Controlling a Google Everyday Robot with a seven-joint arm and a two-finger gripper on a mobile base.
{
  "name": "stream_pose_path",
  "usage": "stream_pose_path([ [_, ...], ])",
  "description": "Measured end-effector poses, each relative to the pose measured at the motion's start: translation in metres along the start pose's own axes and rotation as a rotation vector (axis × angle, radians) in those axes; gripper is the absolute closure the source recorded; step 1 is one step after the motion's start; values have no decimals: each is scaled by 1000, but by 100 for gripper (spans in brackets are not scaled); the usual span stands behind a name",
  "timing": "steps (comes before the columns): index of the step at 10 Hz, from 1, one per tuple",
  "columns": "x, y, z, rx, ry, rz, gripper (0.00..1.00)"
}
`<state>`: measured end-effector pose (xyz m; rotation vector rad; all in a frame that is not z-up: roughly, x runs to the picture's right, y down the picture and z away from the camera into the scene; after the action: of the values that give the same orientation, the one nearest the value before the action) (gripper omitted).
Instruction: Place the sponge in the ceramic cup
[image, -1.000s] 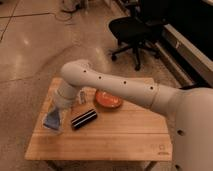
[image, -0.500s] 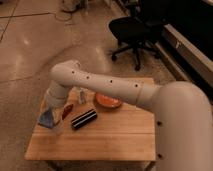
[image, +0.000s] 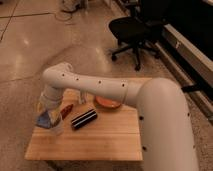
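The light-blue sponge (image: 44, 120) is at the left end of the wooden table (image: 110, 142), right at the tip of my gripper (image: 50, 119). The gripper points down from the white wrist (image: 52, 92) over the table's left edge. Whether it grips the sponge cannot be told. The ceramic cup is partly visible under the gripper.
An orange-red bowl (image: 107, 103) sits at the table's back middle. A black oblong object (image: 83, 119) lies in front of it, with a small reddish item (image: 66, 111) to its left and a clear bottle (image: 82, 96) behind. A black office chair (image: 132, 30) stands on the floor beyond.
The arm has swung further left and lower, bringing the gripper down with the sponge at the table's left end. The view has not shifted.
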<state>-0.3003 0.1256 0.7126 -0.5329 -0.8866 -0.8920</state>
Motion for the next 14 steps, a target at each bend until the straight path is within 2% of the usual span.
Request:
stream_pose_path([
  [1,5,0,3,-7,7,2,49],
  [2,13,1,5,-12,19,10,37],
  [4,25,2,2,-14,37,19,23],
  [8,42,8,-12,-6,60,22,20],
  [11,44,16,-35,22,59,3,20],
  [14,43,27,-68,75,51,-10,20],
])
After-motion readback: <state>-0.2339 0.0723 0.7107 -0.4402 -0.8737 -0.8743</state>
